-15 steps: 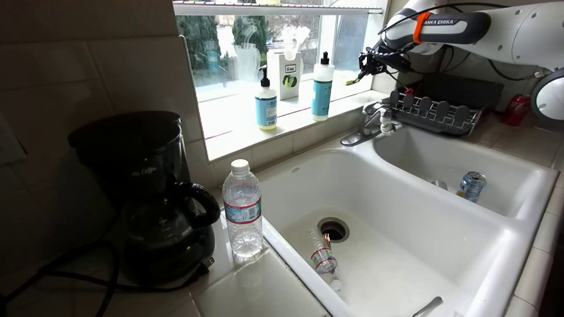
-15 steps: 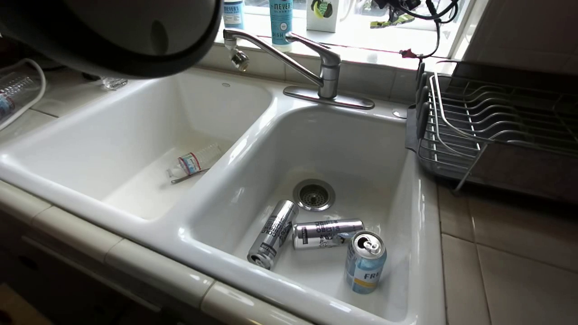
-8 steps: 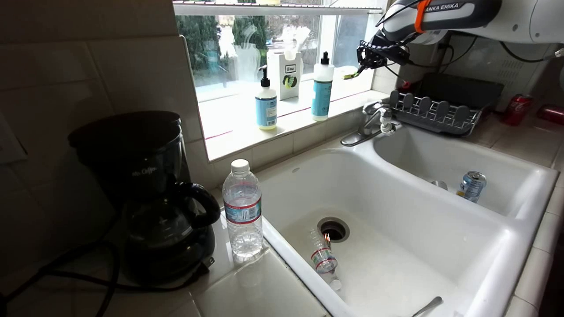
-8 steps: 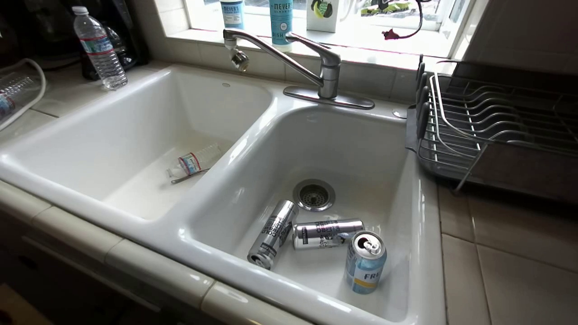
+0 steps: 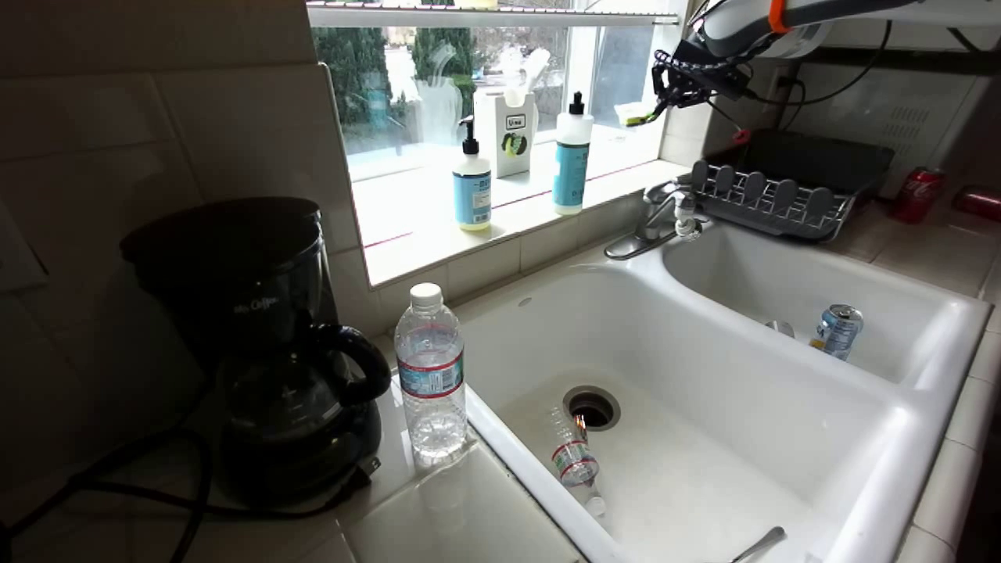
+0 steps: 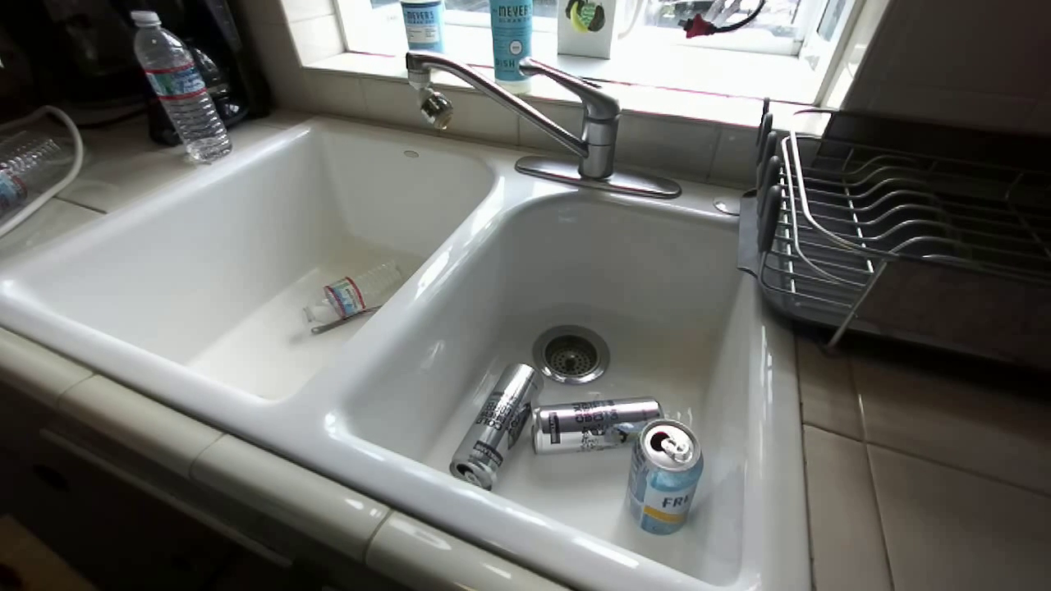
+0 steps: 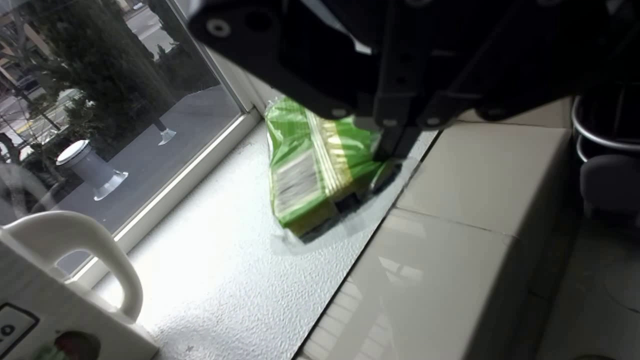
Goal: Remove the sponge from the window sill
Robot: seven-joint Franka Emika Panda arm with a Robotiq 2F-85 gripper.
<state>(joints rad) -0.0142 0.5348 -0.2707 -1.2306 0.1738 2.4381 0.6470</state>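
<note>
The sponge (image 7: 300,145) is a flat block in green and yellow-white wrapping with a printed label. In the wrist view my gripper (image 7: 395,150) comes in from the top, its two fingers close together and shut on the sponge's near edge. In an exterior view the gripper (image 5: 658,111) holds the yellow-green sponge (image 5: 637,120) in the air above the far end of the pale window sill (image 5: 414,254). The sill also shows in the wrist view (image 7: 225,285), below the sponge. Gripper and sponge are out of view in the exterior view that shows the sill here (image 6: 698,86).
Two soap bottles (image 5: 472,188) (image 5: 572,160) and a white carton (image 5: 508,148) stand on the sill. The faucet (image 6: 599,131), double sink rim (image 6: 460,238) and dish rack (image 6: 862,205) lie in front. Cans (image 6: 667,484) lie or stand in the sink.
The gripper has risen with the sponge, up off the view in one exterior view and up and slightly right in another. The dark arm part that covered the sink corner has moved out of view.
</note>
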